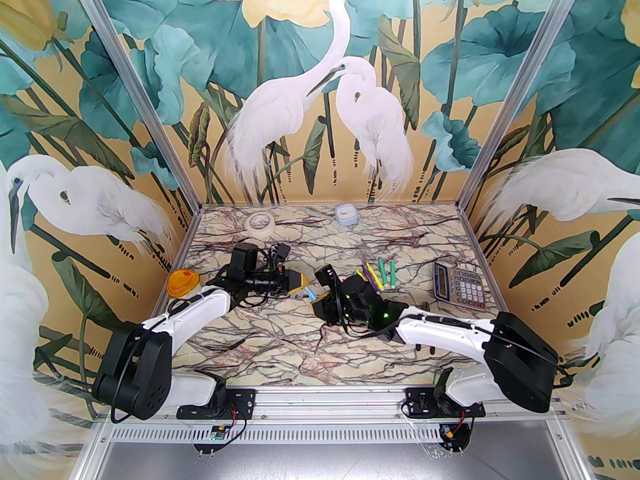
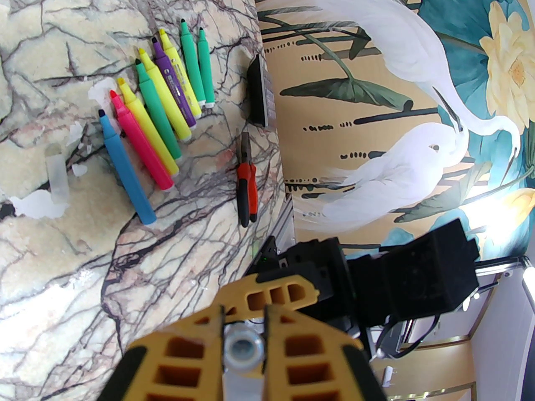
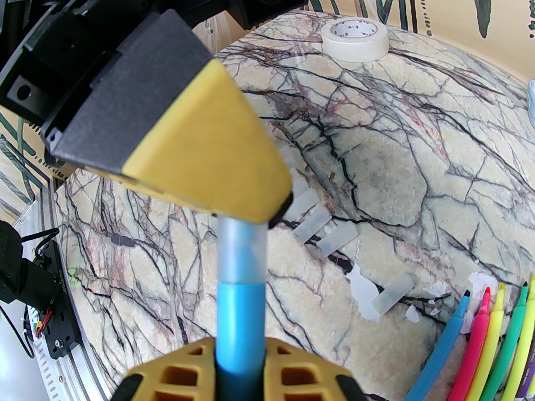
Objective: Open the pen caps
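Centre of the top view: left gripper [image 1: 305, 288] pressed together on the clear whitish plastic cap [image 3: 241, 244]; right gripper [image 3: 240, 351] clamped round the barrel of the slim blue marker [image 3: 241, 307]; cap not yet off, marker held above the tabletop. Bottom centre of the left wrist view: the same cap, end-on between the yellow fingers [image 2: 211, 326].

Probable hazards:
- slipping of the smooth cap out of the pinch, given a hold near its far end only;
- bending or jamming from a pull off the barrel's axis;
- sliding of the barrel through the right gripper's hold;
- a freed cap dropped among the loose clear caps [image 3: 326, 232] at centre right of the right wrist view, or knocked into the row of uncapped coloured markers [image 2: 154, 111] at upper left of the left wrist view.

Surface: cream marble-patterned tabletop [image 1: 280, 338] with dark veins, flecked with white paper scraps [image 3: 363, 290].
- Far edge: roll of beige tape [image 1: 260, 224] and small pale blue box [image 1: 346, 214];
- right: grey calculator [image 1: 457, 283];
- near the markers: red-handled pliers [image 2: 246, 182];
- left edge: orange domed object [image 1: 182, 283].

Walls: mural of white egrets, teal leaves and yellow flowers [image 1: 320, 93].
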{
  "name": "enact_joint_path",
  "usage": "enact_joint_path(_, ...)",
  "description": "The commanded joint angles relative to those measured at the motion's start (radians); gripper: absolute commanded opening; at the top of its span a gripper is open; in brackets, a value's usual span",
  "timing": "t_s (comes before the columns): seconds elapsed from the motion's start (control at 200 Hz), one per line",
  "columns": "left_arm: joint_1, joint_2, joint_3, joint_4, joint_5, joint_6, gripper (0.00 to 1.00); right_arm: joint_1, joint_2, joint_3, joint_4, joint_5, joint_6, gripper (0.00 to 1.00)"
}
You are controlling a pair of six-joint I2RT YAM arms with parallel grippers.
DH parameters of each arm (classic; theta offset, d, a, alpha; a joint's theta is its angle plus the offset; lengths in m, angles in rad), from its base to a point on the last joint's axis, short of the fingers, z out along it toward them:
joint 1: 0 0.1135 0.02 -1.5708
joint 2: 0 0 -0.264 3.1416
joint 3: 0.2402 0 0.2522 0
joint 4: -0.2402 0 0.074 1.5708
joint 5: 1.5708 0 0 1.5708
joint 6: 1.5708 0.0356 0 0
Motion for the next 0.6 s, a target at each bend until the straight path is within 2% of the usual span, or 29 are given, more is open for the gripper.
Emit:
enact_joint_path(0.0,0.092,0.023,0.083,0.047,-0.137,0.013,0.0,0.007,-0.033,-0.061,-0.164,-0.074,-0.038,0.0)
enact_joint_path(0.21,0.095,0.039,0.126,0.006,-0.138,0.031,0.0,0.006,-0.044,-0.073,-0.16,-0.072,-0.041,0.0)
enact_joint_path(0.315,0.095,0.052,0.156,-0.08,-0.151,0.083,0.0,0.005,-0.019,-0.045,-0.199,0.044,-0.021,0.0)
enact_joint_path(0.425,0.083,0.052,0.2,-0.252,-0.257,0.183,0.0,0.002,0.03,0.007,-0.25,0.162,0.0,0.0)
enact_joint_path(0.595,0.037,0.072,0.273,-0.49,-0.444,0.314,0.0,-0.013,0.112,0.076,-0.285,0.272,0.066,0.0)
